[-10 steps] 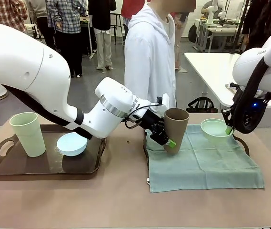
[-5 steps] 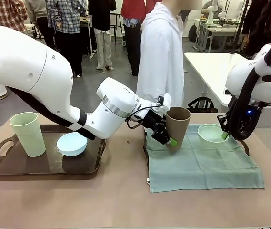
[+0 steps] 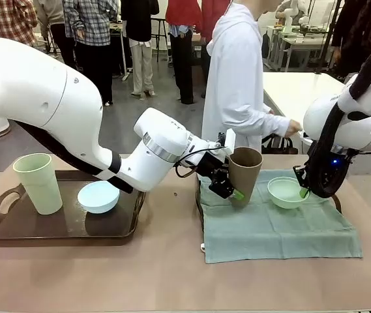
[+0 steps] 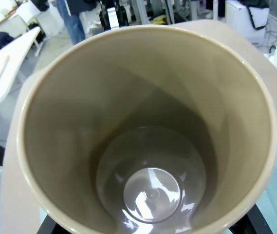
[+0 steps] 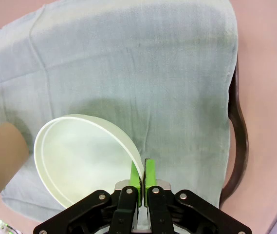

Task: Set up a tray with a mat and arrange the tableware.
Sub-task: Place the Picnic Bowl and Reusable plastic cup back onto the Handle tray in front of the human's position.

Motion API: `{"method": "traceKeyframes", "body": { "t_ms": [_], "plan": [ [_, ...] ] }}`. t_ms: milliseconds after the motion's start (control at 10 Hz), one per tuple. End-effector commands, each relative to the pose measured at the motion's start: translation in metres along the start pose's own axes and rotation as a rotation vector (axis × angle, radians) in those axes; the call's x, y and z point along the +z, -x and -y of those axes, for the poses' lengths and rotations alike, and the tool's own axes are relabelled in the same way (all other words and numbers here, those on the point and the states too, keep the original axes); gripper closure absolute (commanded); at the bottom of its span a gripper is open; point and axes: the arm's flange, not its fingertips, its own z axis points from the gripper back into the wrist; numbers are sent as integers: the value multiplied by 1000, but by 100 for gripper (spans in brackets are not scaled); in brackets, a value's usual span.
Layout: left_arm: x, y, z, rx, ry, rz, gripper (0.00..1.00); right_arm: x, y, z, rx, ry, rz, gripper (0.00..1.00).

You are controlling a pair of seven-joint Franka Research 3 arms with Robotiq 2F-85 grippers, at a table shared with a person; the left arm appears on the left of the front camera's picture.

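Held brown tumbler [image 3: 244, 171] tilted at mat's [image 3: 276, 228] far left corner, left gripper [image 3: 233, 192] spread wide around its wall. Pinched mint green bowl [image 3: 284, 191] by rim, right gripper [image 3: 302, 191] clamped, over mat's far edge. Kept pale green tumbler [image 3: 38, 182] and light blue bowl [image 3: 98, 195] on left tray [image 3: 55, 229].

- the right gripper [image 3: 302, 192] has carried the mint green bowl [image 3: 287, 192] lower and leftward, closer to the mat [image 3: 276, 225].
- the left gripper [image 3: 236, 193] has edged the brown tumbler [image 3: 244, 175] slightly right.
- the person [image 3: 240, 85] has turned and stepped right, a hand [image 3: 294, 127] now stretched out.
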Motion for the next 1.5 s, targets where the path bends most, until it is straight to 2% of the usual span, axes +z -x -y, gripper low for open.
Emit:
{"method": "traceKeyframes", "body": {
  "t_ms": [0, 400, 500, 600, 900, 1000, 1200, 1300, 1400],
  "plan": [
    [-2, 4, 1, -33, -11, 33, 19, -4, -6, 2, 14, -32, 17, 96],
    [-9, 16, -4, -8, 12, 48, 19, -4, -8, 6, 15, -31, 7, 96],
    [-9, 16, -5, 3, 15, 47, 9, -4, -8, 6, 26, -30, 17, 84],
    [-9, 16, -4, 17, 14, 48, 0, -3, -8, 5, 30, -29, 15, 38],
    [-5, 13, -3, 74, 17, 39, 0, 3, -6, 8, 22, -29, 18, 6],
    [-3, 13, -2, 99, 15, 22, 0, 6, -5, 10, 21, -30, 25, 0],
    [5, 17, 1, 161, 23, 4, 0, 13, -1, 13, 18, -35, 42, 0],
    [12, 20, 4, 198, 25, -14, 0, 17, 2, 15, 17, -38, 50, 21],
    [19, 21, 7, 217, 37, -27, 0, 22, 5, 17, 16, -38, 59, 11]
  ]
}}
